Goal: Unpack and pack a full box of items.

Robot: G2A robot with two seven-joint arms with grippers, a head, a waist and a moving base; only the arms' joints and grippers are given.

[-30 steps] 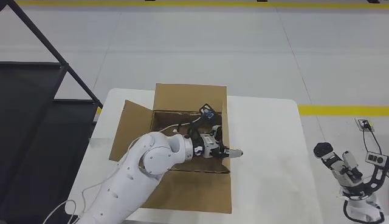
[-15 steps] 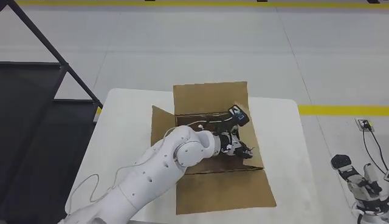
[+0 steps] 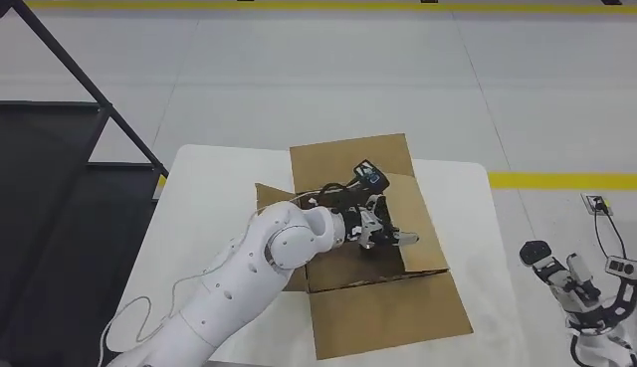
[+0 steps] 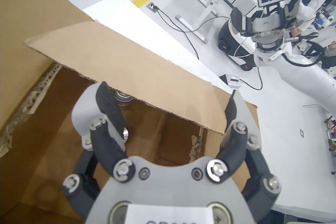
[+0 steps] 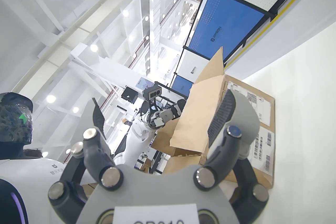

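Plainly, one open box [image 3: 383, 312] holds at least two cans

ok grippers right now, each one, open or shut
left gripper: open, empty, over the cardboard box
right gripper: open, empty

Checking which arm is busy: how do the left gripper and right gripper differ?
The left gripper is over the cardboard box, at a side flap; the right gripper is past the edge of the table, away from it. The left gripper points sideways across the box; the right gripper points upward. Both are open and empty.
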